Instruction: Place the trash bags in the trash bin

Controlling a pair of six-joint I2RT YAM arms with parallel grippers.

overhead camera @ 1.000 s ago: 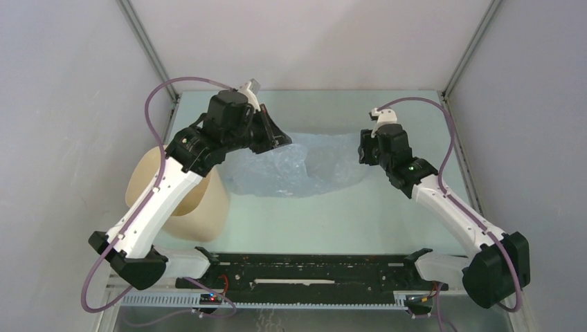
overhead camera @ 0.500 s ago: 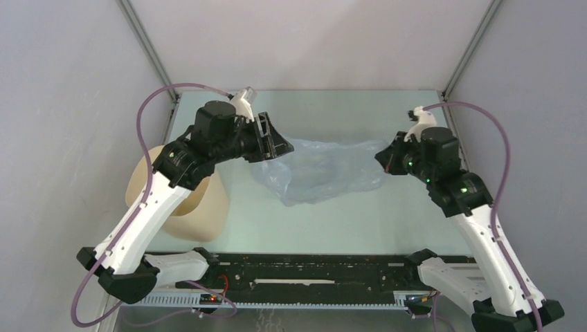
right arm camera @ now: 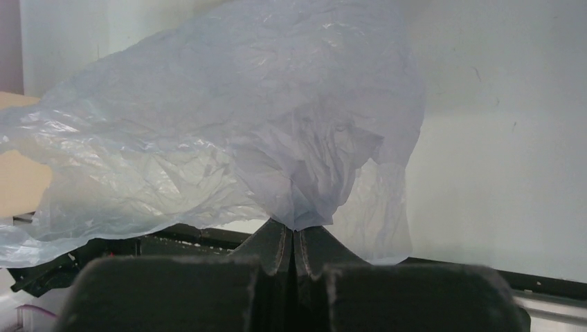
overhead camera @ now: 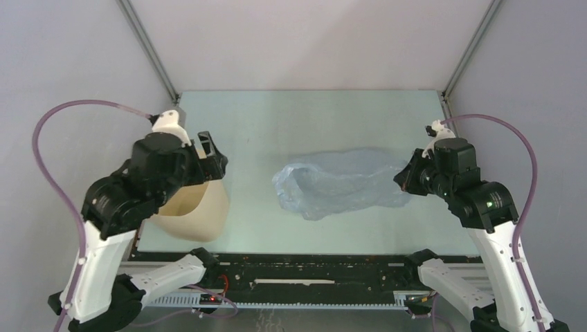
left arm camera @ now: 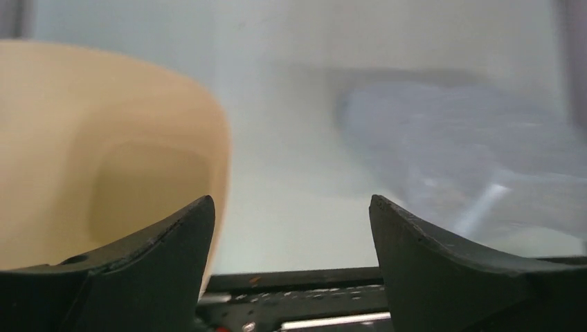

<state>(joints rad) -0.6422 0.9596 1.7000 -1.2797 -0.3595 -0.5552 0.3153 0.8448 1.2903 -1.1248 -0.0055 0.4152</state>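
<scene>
One corner only of the bag (overhead camera: 339, 185) is pinched between the closed fingers of the right claw (right arm camera: 294, 235). The rest trails leftward over the middle of the table (overhead camera: 311, 114). So thin a grip may slip. The loose film is also wider than the bin (overhead camera: 204, 207), so it could drape over the rim or tip the bin instead of going in. The bin stands at the near left corner, well apart from the bag. It is partly under the left claw (left arm camera: 291, 207), whose fingers are spread with nothing between them. The bag seems lifted slightly off the surface, but this is unclear. There is bare table between bag and bin, though the left claw crowds the mouth.
</scene>
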